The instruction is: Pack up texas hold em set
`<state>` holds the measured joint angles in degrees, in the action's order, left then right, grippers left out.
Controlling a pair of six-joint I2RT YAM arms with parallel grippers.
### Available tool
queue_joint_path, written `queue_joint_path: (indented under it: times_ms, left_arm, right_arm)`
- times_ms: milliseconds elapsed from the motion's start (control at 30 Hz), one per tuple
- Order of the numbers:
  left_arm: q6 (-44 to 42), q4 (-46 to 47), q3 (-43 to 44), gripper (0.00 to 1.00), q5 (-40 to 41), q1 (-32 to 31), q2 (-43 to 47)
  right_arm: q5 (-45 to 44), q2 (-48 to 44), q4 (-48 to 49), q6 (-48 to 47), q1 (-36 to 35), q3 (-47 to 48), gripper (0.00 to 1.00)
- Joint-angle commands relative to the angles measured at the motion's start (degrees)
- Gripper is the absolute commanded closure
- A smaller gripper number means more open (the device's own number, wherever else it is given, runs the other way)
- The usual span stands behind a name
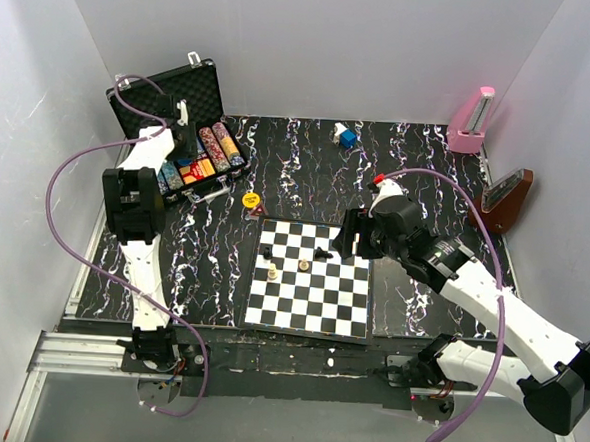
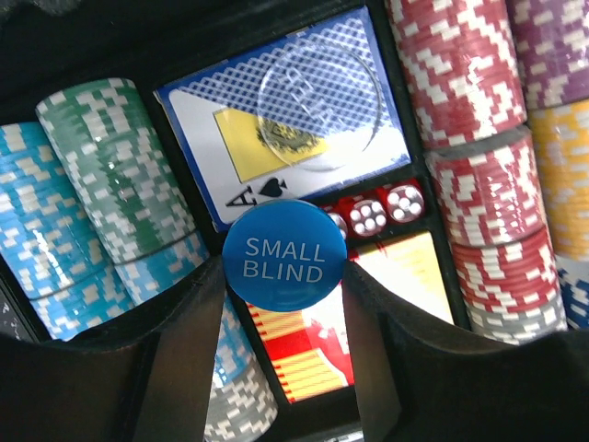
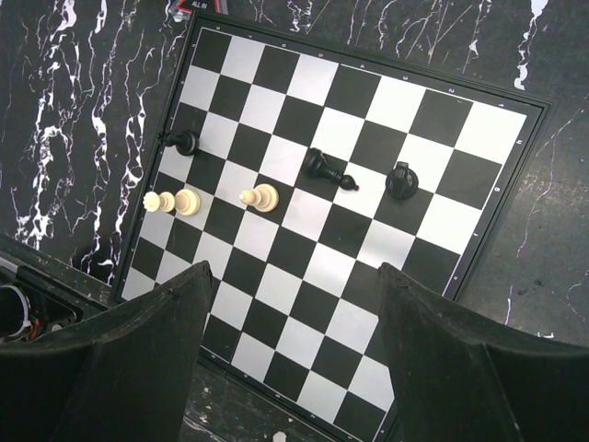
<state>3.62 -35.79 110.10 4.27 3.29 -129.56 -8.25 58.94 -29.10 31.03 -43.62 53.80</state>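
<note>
Found the black case (image 1: 188, 89) open at the far left of the worktop (image 1: 299, 156), lid raised, rows of chips (image 2: 110, 175) inside. Saw the left hand (image 2: 285, 281) clamped on the blue disc (image 2: 285, 256) marked SMALL BLIND, over the red-yellow card box (image 2: 308, 354) and the red dice (image 2: 382, 210). Noted the yellow disc (image 1: 250, 199) lying on the worktop between case and chessboard (image 1: 311, 292). Saw the right hand (image 3: 290, 313) spread open above the chessboard, gripping nothing.
</note>
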Motion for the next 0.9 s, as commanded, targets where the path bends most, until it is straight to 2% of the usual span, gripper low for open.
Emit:
queue_joint_path:
  times_ms: [0,467,667,867]
  left_arm:
    - [-1.3,-0.9,4.8,0.68,1.6,0.5,-1.0]
    - [-3.4,-2.2,8.5,0.67,4.5,1.7,-4.4]
    - [-3.4,-3.7,9.5,0.62,4.1,2.6,-5.7]
    - [-3.4,-3.8,9.7,0.53,2.8,2.8,-6.0]
  right_arm:
    - [-0.5,0.7,0.4,-1.1,0.1,3.2,0.21]
    - [-0.3,1.3,0.2,-1.1,0.1,3.6,0.21]
    - [-0.3,1.1,0.1,-1.0,0.1,3.3,0.21]
    - [-0.4,0.8,0.0,-0.9,0.1,3.2,0.21]
